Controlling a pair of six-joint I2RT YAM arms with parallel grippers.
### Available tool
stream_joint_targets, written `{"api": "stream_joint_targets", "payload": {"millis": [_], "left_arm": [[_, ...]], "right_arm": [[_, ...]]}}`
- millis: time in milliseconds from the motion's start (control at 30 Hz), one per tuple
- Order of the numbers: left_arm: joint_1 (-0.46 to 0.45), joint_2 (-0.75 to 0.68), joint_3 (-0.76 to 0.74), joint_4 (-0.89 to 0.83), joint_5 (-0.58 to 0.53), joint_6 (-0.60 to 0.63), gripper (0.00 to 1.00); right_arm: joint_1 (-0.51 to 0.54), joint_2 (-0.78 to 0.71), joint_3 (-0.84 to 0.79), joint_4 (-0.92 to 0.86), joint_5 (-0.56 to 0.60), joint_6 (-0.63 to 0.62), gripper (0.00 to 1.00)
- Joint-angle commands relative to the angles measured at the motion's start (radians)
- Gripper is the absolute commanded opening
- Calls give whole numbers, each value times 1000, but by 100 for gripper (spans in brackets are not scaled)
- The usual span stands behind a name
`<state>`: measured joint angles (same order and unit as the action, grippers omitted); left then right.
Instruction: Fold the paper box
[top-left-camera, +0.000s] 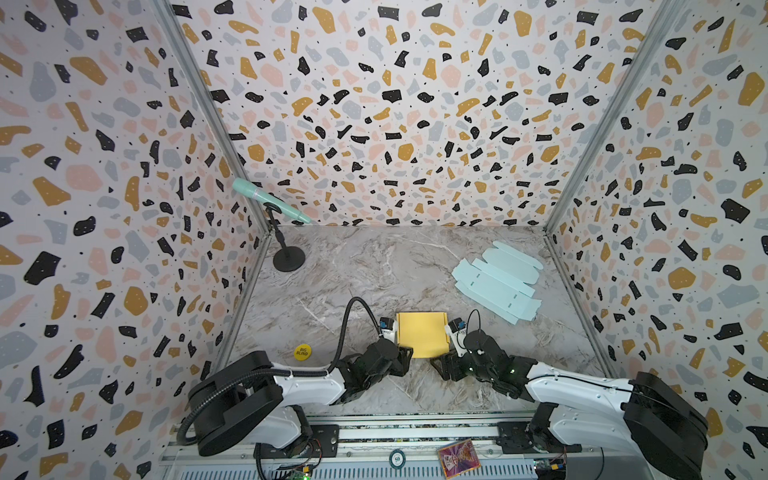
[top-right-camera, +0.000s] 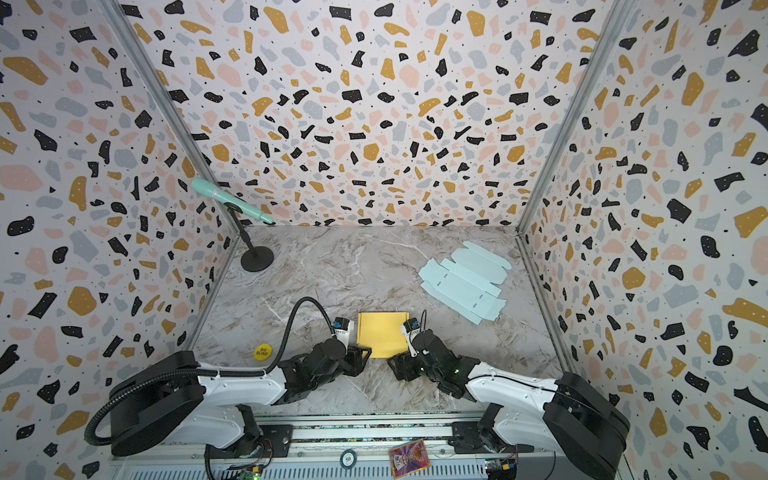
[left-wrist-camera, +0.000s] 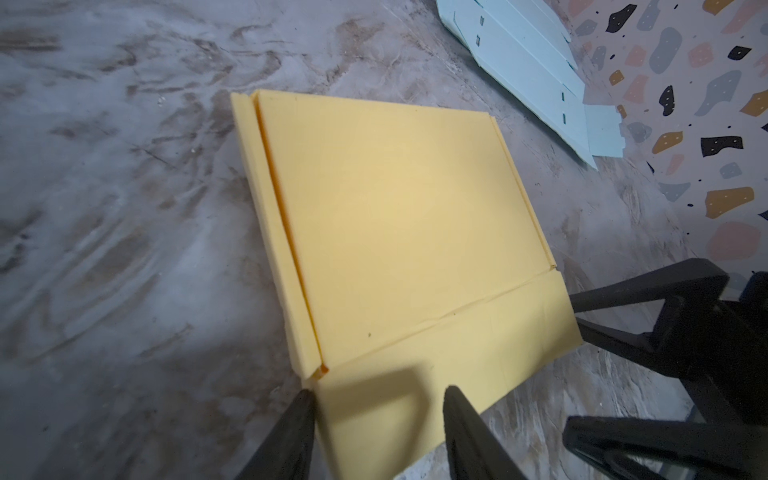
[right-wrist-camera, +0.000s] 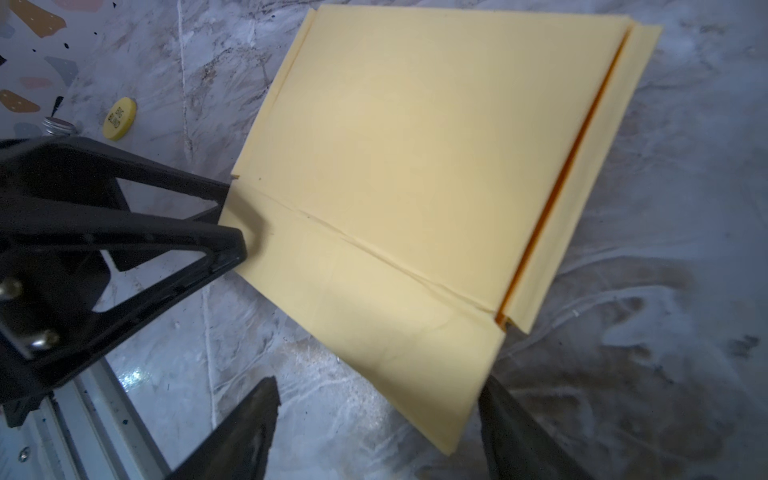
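Yellow paper box (top-left-camera: 422, 334) lies flat; left tool (left-wrist-camera: 378, 392) and right tool (right-wrist-camera: 376, 380), both apart, flank its near flap.

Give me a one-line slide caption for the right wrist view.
Yellow paper box on the marble table, left gripper and right gripper open at its unfolded flap.

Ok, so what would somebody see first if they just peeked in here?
The flat yellow paper box lies at the front middle of the grey marble table, with the left gripper and right gripper at its near corners, jaws open. Pale blue flat cardboard sheets lie back right, and a mint green microphone stands back left.
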<state>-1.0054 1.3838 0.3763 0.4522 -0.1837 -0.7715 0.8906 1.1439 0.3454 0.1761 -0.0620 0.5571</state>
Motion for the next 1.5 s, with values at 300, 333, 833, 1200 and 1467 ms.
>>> {"api": "stream_joint_targets", "payload": {"millis": [300, 333, 833, 1200, 1467], "left_arm": [[-4, 29, -6, 55, -34, 10, 46], [-4, 31, -7, 55, -37, 11, 45], [-1, 48, -5, 51, -57, 24, 44], [-1, 71, 2, 51, -69, 25, 45], [-1, 84, 12, 51, -72, 24, 46]], "right_arm": [[-2, 33, 7, 53, 30, -14, 68], [-4, 32, 7, 48, 34, -17, 68], [-56, -70, 22, -61, 70, -62, 73], [-183, 41, 234, -94, 54, -271, 78], [-216, 285, 394, -42, 24, -367, 77]]}}
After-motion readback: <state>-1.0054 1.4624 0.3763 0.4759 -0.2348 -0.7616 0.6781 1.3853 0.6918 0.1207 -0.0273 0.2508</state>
